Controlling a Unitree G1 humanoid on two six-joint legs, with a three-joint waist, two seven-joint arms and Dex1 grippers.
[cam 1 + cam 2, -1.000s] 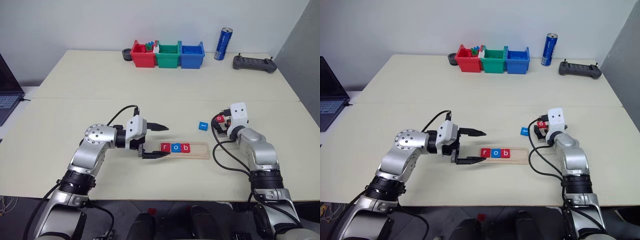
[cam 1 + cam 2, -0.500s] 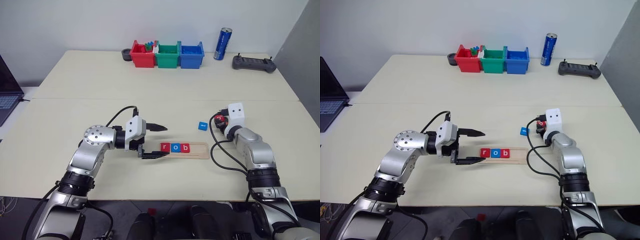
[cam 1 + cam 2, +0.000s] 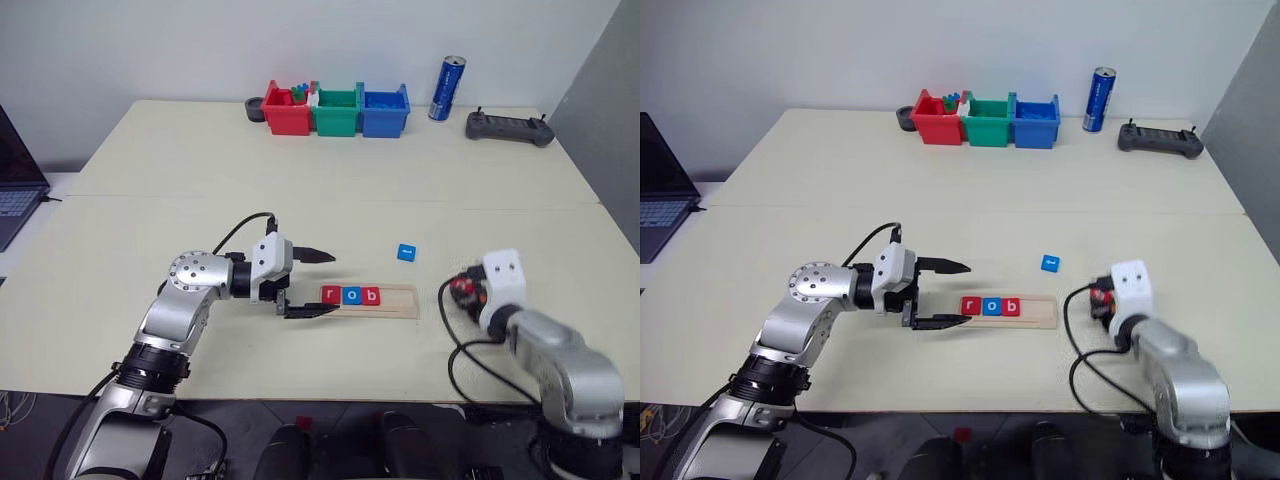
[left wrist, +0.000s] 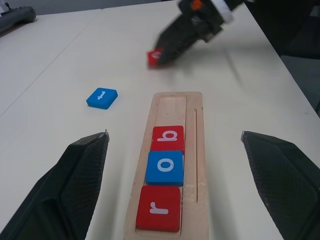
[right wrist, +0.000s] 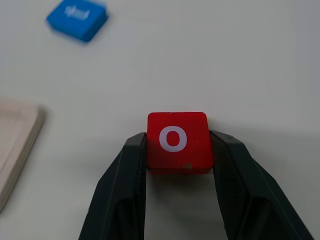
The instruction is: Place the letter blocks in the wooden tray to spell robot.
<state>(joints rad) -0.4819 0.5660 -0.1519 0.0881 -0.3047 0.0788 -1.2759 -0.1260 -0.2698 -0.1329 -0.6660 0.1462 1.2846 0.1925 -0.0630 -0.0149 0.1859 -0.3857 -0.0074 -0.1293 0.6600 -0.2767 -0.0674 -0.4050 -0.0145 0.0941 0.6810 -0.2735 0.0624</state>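
Fingers [image 5: 125, 175] of my right gripper [image 5: 177, 150] are clamped on the red "o" block [image 5: 177, 140], one against each side edge, with the white letter facing up toward the wrist camera. From the head views I see that gripper [image 3: 462, 291] low over the worktop [image 3: 300, 160], off the right end of the wooden tray [image 3: 395, 300] and apart from it. The blue "t" block [image 3: 406, 252] lies flat on the worktop beyond the tray's far side, near its right end, near the held block but not touching it or the tray.

My left gripper [image 3: 310, 283] sits at the tray's left end with its jaws wide and nothing between them; one finger [image 3: 312, 254] points along the far side of the tray and the other lies at the tray's near left corner. Whether that lower finger touches the wood I cannot tell.

In the tray, three blocks lie side by side in the left half, edges touching: red "r" [image 3: 330, 294], blue "o" [image 3: 350, 295], red "b" [image 3: 370, 296]. The right half of the tray's recess is bare wood.

Along the far edge of the worktop stand a red bin [image 3: 285, 110], a green bin [image 3: 336, 111] and a blue bin [image 3: 384, 111] in a row, a blue can [image 3: 446, 88] upright to their right, and a dark controller [image 3: 508, 126] further right. A laptop [image 3: 18, 185] shows at the left edge.
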